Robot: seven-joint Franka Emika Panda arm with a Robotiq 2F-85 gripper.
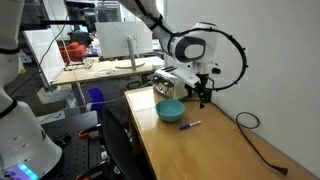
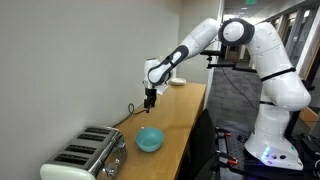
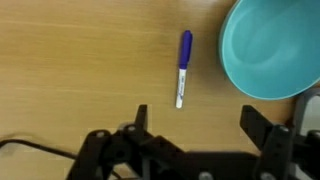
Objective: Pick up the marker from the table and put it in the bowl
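The marker lies flat on the wooden tabletop. It is just beside the blue bowl but does not touch it. One end of the marker is purple and the rest is white. The end effector hangs in the air above the tabletop. Its two fingers are spread wide and there is nothing between them. I think the marker is very light, and it looks hard and stiff, so it should not bend or squash. It is also round and smooth, so it could roll away if one finger bumps it first, or slip if the squeeze is too soft. The best place to hold it looks like the middle, with one finger on each long side. If it were held by an end, it might tip. In the wrist view the fingers look turned the right way for that. A black cable lies on the tabletop too, well apart from the marker.
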